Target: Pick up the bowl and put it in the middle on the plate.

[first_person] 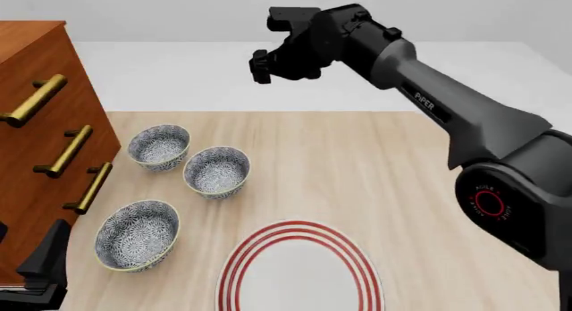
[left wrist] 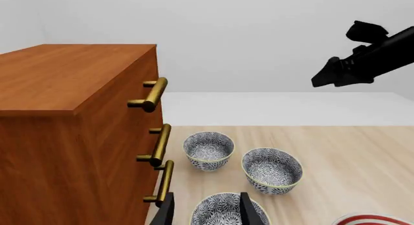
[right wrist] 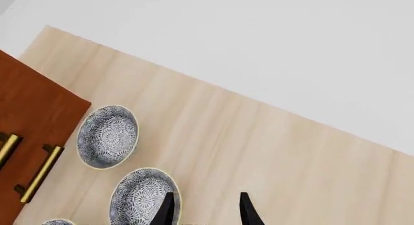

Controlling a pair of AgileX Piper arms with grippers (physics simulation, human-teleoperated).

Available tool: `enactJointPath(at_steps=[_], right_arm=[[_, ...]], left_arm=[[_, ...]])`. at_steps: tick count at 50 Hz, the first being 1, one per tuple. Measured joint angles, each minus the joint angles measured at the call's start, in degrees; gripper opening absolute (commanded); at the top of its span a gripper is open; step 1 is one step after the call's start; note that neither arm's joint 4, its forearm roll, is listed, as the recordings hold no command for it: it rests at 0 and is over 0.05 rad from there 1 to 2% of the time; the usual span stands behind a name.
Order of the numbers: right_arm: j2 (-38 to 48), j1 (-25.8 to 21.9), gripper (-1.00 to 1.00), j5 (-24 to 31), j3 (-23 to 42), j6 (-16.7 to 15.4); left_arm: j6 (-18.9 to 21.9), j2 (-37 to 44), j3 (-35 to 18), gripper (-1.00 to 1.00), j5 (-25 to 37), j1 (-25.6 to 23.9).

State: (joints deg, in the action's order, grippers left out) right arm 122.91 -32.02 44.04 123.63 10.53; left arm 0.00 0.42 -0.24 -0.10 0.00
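Three look-alike blue-grey floral bowls stand on the wooden table left of centre: a far one (first_person: 159, 147), a middle one (first_person: 217, 171) and a near one (first_person: 138, 234). The white plate (first_person: 299, 274) with red rings lies at the front, right of the near bowl, with nothing on it. My left gripper (left wrist: 207, 213) is open and low at the front left, and the near bowl (left wrist: 223, 211) shows between its fingers, not held. My right gripper (first_person: 261, 66) hangs open high over the table's far side, holding nothing; in its wrist view the middle bowl (right wrist: 143, 196) lies by one finger.
A brown wooden dresser (first_person: 36, 90) with brass drawer handles (first_person: 67, 151) stands along the table's left side, close to the bowls and my left gripper. The right arm (first_person: 465, 123) reaches across the right half of the table. A white wall lies behind the table.
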Motion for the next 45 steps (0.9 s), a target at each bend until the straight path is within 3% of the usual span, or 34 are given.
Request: enactJointPath(at_steps=[45], right_arm=[[10.7, -5.5, 1.0, 2.8, 0.5, -0.7]], left_arm=[[0.0, 0.0, 0.0, 1.0, 0.0, 0.0]])
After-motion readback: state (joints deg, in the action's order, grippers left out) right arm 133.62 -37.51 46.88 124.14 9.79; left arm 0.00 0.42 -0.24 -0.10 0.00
